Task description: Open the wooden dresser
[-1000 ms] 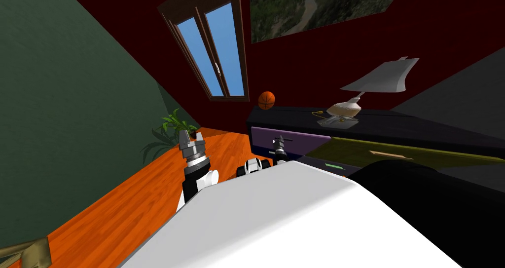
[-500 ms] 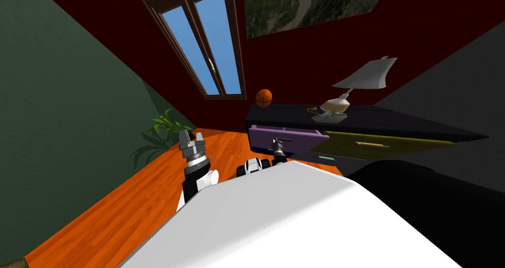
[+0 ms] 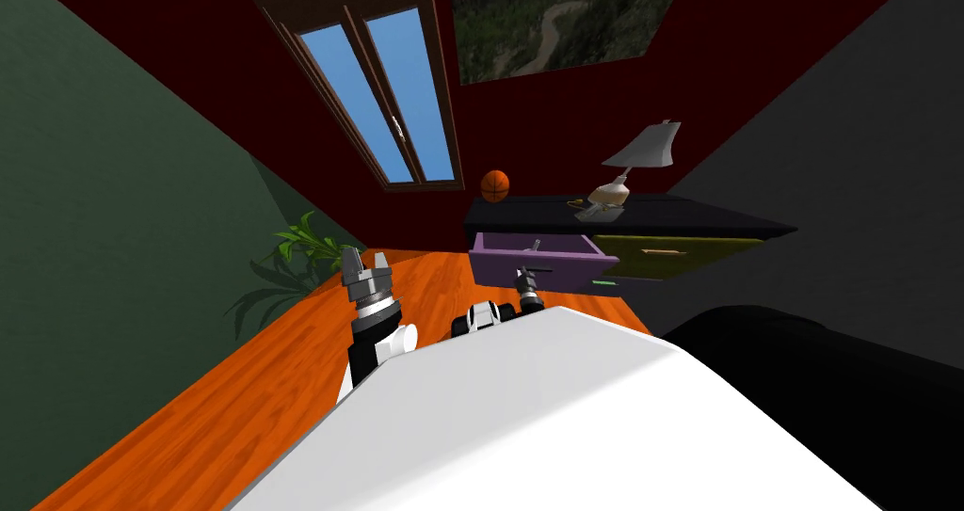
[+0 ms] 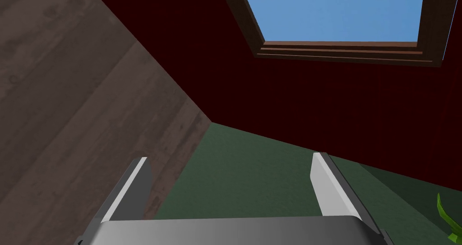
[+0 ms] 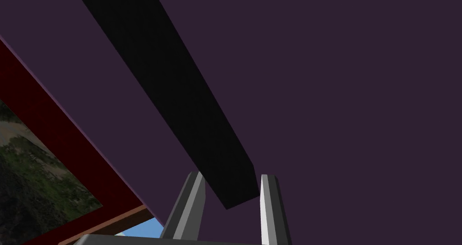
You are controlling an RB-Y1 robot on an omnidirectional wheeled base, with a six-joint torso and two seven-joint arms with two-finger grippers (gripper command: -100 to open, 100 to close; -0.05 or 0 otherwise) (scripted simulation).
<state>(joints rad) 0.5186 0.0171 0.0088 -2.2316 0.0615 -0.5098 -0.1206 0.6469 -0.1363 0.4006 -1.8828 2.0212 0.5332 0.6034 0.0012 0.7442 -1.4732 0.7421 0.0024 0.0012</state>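
Head view: the dark dresser (image 3: 715, 219) stands against the red wall (image 3: 565, 119), its purple drawer (image 3: 541, 259) jutting out from the front at the end nearer the window (image 3: 395, 91). The right gripper (image 3: 524, 278) is at that drawer; in the right wrist view its fingers (image 5: 270, 210) sit narrow, pinching the end of the black handle (image 5: 180, 102). The left gripper (image 3: 365, 259) hovers over the orange floor (image 3: 235, 392), fingers spread wide. A lamp (image 3: 629, 165) and an orange ball (image 3: 495, 184) rest on the dresser top.

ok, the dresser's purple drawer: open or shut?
Open. The purple drawer juts out from the black dresser, cavity visible; right hand shut on its dark handle.
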